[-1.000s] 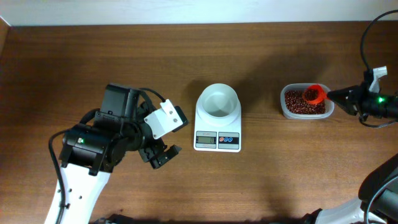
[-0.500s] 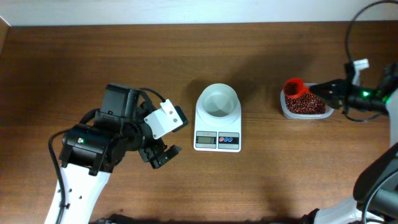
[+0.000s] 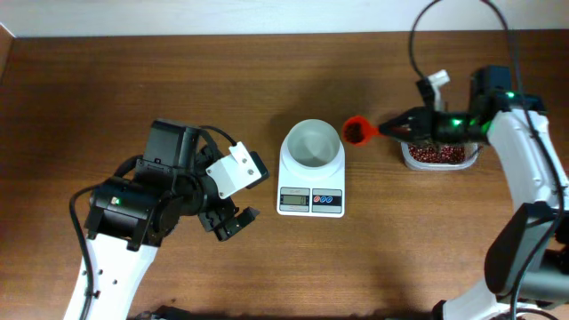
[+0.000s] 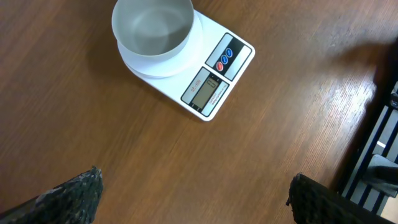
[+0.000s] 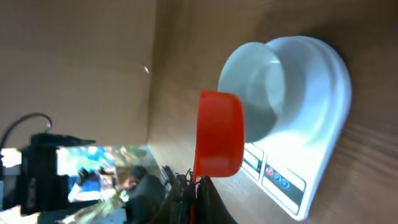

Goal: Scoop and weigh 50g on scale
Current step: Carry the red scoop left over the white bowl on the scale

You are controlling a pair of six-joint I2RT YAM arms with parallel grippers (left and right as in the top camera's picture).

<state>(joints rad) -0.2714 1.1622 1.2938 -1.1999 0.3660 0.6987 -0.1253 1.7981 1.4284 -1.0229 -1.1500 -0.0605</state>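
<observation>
Red scoop (image 3: 365, 127) of beans (image 3: 356, 132), clamped in the right gripper's (image 3: 388, 130) closed fingers, hung just beside the scale's (image 3: 311, 201) empty bowl (image 3: 311, 145), apparently needing to be carried over the bowl and tipped, while the left gripper (image 3: 229, 222) waited with its fingers apart.

Wooden table (image 3: 133, 80): scale (image 3: 310, 201), bean tub (image 3: 437, 166).

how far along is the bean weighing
Done: the red scoop is loaded with beans and out of the tub. In hand: the right gripper holds it beside the scale's bowl. Left: pouring; the bowl is empty.
</observation>
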